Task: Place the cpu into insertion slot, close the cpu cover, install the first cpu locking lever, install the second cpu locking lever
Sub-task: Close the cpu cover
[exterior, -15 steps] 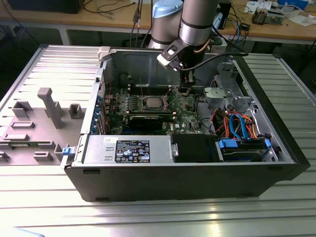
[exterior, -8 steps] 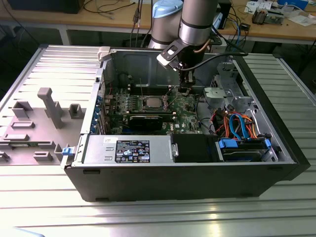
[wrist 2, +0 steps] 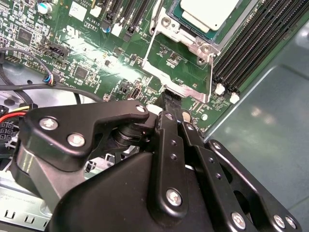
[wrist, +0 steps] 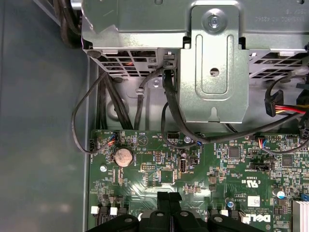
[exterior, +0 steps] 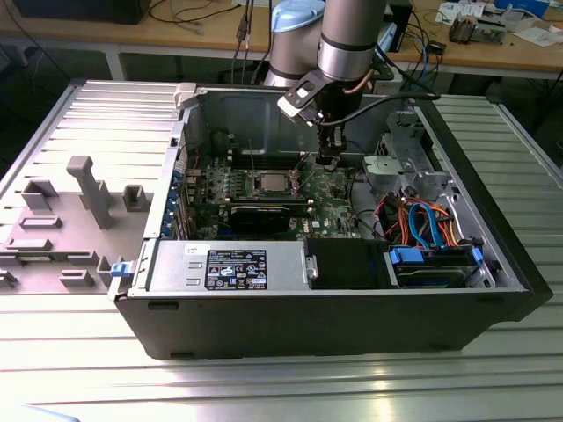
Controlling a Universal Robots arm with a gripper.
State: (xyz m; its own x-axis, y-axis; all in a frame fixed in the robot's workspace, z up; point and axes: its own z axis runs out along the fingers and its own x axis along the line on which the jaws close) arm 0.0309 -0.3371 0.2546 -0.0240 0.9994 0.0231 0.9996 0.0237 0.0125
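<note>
The cpu (wrist 2: 210,12), a flat square with a pale metal top, lies in the insertion slot (wrist 2: 190,41) on the green board; it also shows in the exterior view (exterior: 271,184). The cpu cover (wrist 2: 193,89), a silver frame with a square window, stands open beside the slot, with board showing through the window. My gripper (wrist 2: 171,104) is shut, its black fingertips against the cover's free edge and nothing visible between them. It sits low over the board in the first wrist view (wrist: 169,195) and just to the exterior view's right of the slot (exterior: 327,160). A thin lever rod (wrist 2: 156,17) rises beside the slot.
Long black memory slots (wrist 2: 251,43) run beside the slot, with the case wall (wrist 2: 260,125) beyond. A metal drive cage (wrist: 212,63) with black cables hangs over the board edge. Coloured cables (exterior: 422,220) and the power supply (exterior: 224,264) fill the case front. The removed panel (exterior: 79,202) lies outside.
</note>
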